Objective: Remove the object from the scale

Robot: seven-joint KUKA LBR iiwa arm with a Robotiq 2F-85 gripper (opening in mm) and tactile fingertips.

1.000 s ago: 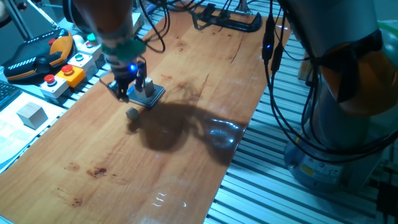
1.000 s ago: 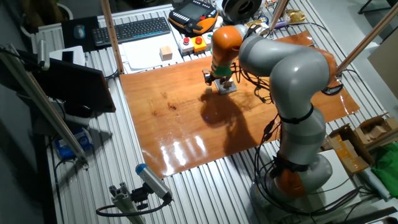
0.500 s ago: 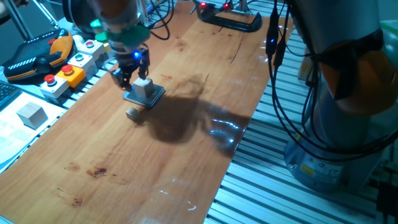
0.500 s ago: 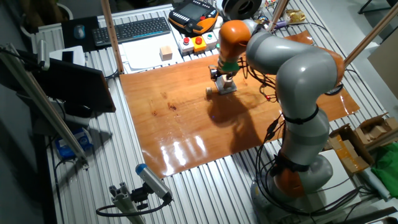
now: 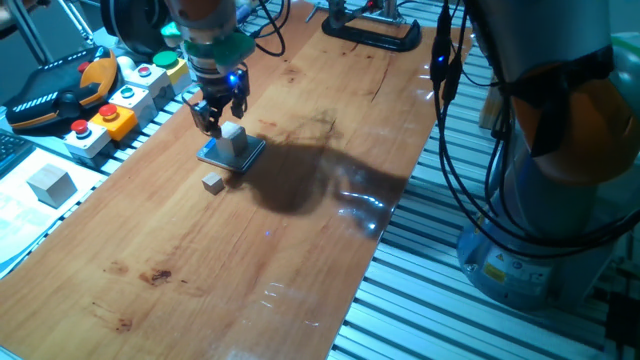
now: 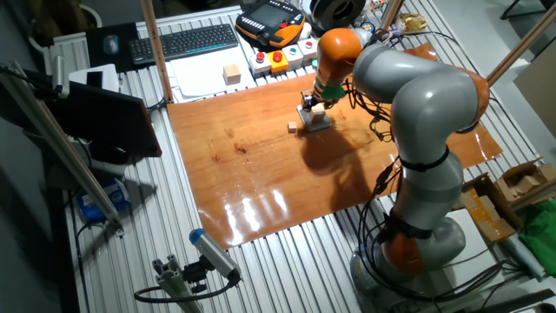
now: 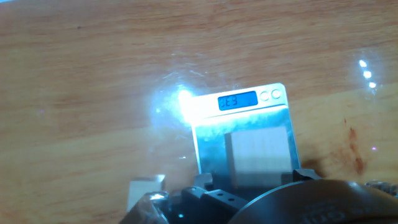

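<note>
I'd lower my spread gripper (image 5: 217, 121) squarely astride the pale grey cube (image 5: 232, 140) on the blue-rimmed flat scale (image 5: 250, 154), near the worktop's button-box edge, and lift straight.

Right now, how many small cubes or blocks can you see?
3: a grey cube on the scale, a smaller block on the table beside it, and one on the paper off the board. Others may be hidden.

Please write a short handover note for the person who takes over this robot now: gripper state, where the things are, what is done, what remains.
Gripper: hangs just above the scale, holds nothing; part open.
Scale: on the wooden table, display lit.
Pale cube: on the scale pad.
Small block: on the table beside the scale, apart from it.
Done: nothing.
Left: grasp the pale cube, lift it off the scale, put it on the table.
</note>
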